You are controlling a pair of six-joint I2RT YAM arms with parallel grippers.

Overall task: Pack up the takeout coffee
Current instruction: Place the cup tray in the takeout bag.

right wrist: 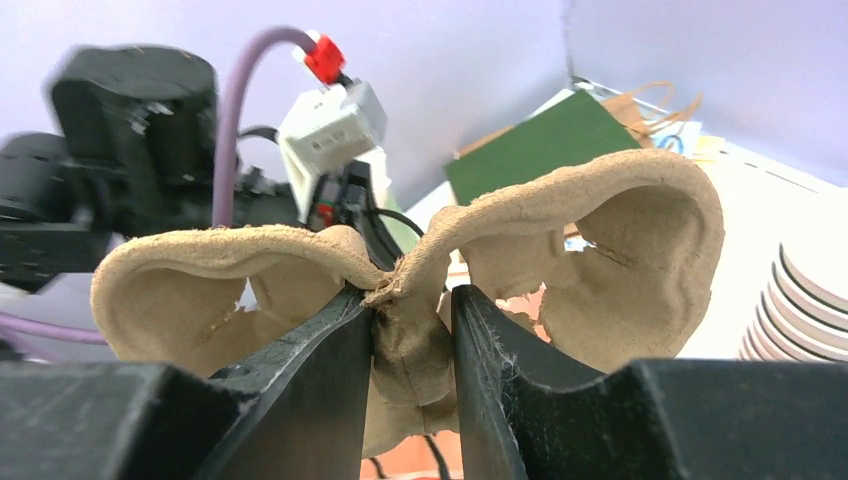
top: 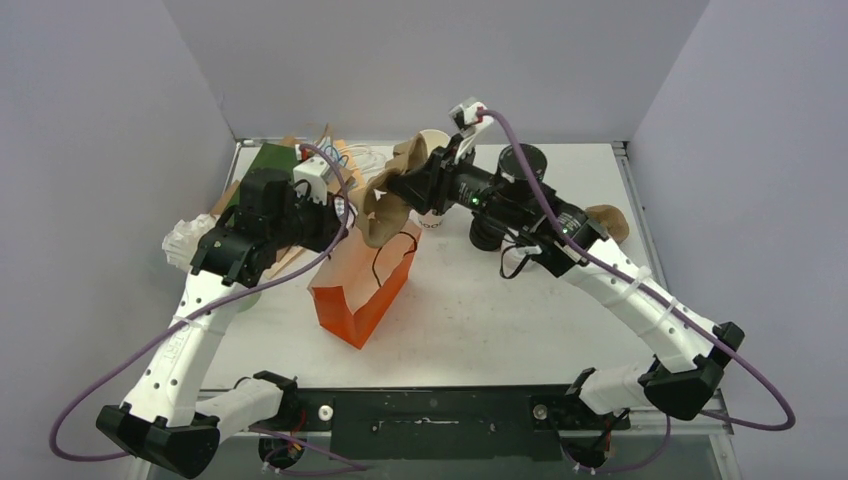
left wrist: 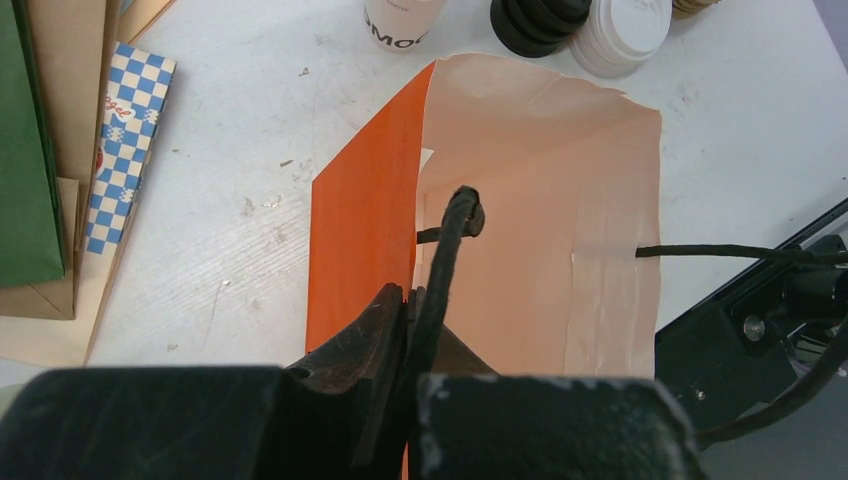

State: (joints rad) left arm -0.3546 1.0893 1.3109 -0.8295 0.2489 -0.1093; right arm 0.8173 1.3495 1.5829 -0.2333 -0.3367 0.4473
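Observation:
No olive-green lidded coffee cup shows in any view. An orange paper bag point(top: 362, 288) stands open at the table's middle, and its pale inside shows in the left wrist view point(left wrist: 540, 200). My left gripper point(top: 340, 215) is shut on the bag's left rim beside its black cord handle point(left wrist: 455, 225), its jaws pressed together point(left wrist: 412, 300). My right gripper point(top: 402, 188) is shut on the centre ridge of a brown pulp cup carrier point(top: 385, 205), held tilted over the bag's far end. In the right wrist view the carrier point(right wrist: 620, 230) spreads to both sides of the gripper point(right wrist: 412, 310).
A white printed cup point(left wrist: 400, 20), a stack of black lids point(left wrist: 535, 20) and a stack of white lids point(left wrist: 625, 30) stand to the right of the bag. Green and brown paper bags point(left wrist: 30, 150) and a checkered wrapper point(left wrist: 125, 140) lie at the left. A brown piece point(top: 610, 222) lies at the right.

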